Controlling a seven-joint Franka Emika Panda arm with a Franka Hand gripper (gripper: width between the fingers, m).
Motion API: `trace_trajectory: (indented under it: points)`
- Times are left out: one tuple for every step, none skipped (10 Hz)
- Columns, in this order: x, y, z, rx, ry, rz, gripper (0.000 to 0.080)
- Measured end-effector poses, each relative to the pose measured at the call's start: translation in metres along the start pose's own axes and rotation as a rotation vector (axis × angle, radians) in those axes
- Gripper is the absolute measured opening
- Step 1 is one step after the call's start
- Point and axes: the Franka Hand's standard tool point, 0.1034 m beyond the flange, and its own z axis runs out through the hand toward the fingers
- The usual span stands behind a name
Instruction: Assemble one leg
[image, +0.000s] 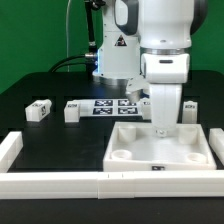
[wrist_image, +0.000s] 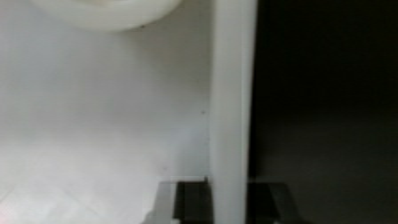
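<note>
Only the exterior view takes in part of my arm (image: 160, 40), the black table (image: 60, 140), the white rail (image: 60, 182) along its near side, and the loose parts. The wrist view is filled by a close, blurred stretch of the slab (wrist_image: 107, 120), with one round socket (wrist_image: 103, 10) at the picture's edge and the slab's rim (wrist_image: 231, 100) a pale bar against the dark table. Taking the slab as the dial's centre in the exterior view, my gripper (image: 163, 127) stands upright at its twelve o'clock edge. The wrist view adds what the other cannot: my dark fingers (wrist_image: 178, 205) sit one on each side of that rim, opened only as wide as the rim is thick, with no gap that I can see (the blur leaves some doubt), so I hold the slab by its wall and no leg. The marker board (image: 115, 105) lies at ten o'clock. The first leg (image: 38, 110) and the second leg (image: 72, 110) lie between nine and ten o'clock, well apart from the slab. The third leg (image: 190, 107) lies near it at one o'clock. Each is a stubby white block with a black-and-white tag.
</note>
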Motion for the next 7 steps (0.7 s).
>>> trace_trajectory:
  points:
    - [0.0065,0.0036,0.0000,-0.003,0.002,-0.010,0.0058]
    - [0.0069,0.0035,0.0000,0.005,-0.004,-0.010,0.0058]
    - [0.0066,0.0035,-0.0001,0.009,-0.007,-0.010,0.0058]
    - [0.0065,0.0035,-0.0001,0.009,-0.007,-0.009,0.0058]
    - [0.0064,0.0035,-0.0001,0.009,-0.007,-0.009,0.0067]
    - [0.0064,0.0034,0.0000,0.009,-0.007,-0.009,0.0067]
    - [0.0063,0.0034,0.0000,0.009,-0.007,-0.009,0.0241]
